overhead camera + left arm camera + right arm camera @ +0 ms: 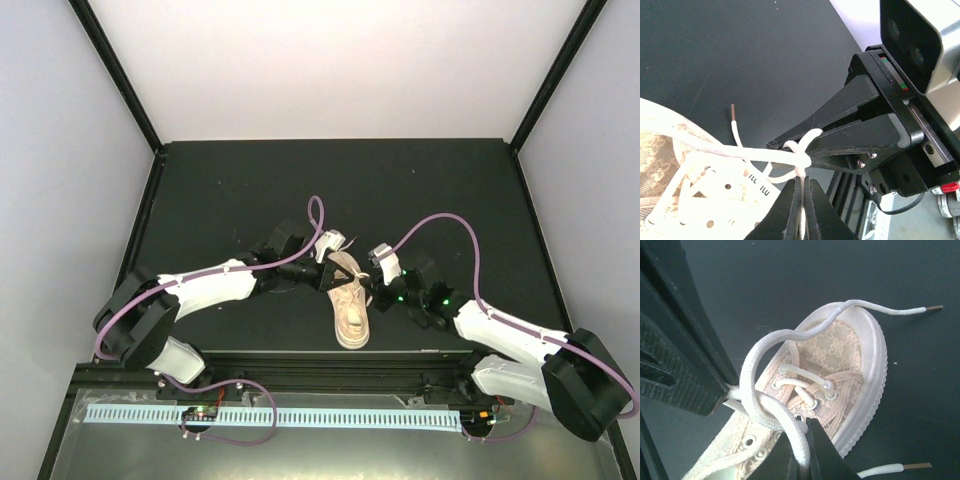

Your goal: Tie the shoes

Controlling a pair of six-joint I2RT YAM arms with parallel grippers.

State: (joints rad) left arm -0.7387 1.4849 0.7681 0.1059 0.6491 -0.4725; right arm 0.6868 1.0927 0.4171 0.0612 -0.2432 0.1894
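Note:
The beige-pink sneaker (352, 312) lies on the black mat between both arms; it also shows in the right wrist view (840, 355). My left gripper (329, 272) is shut on an off-white lace (740, 153), pinched between its fingertips (802, 182) just below a crossing of the strands. My right gripper (373, 290) is shut on the other lace strand (748, 371), which loops up from its tips (806, 429) over the eyelets. The two grippers meet tip to tip over the shoe's lacing. Two free lace ends with brown tips (935, 307) lie on the mat.
The black mat (230, 190) is bordered by black frame posts and pale walls. A metal rail and a white perforated strip (300, 416) run along the near edge. Purple cables (450, 222) arc over both arms.

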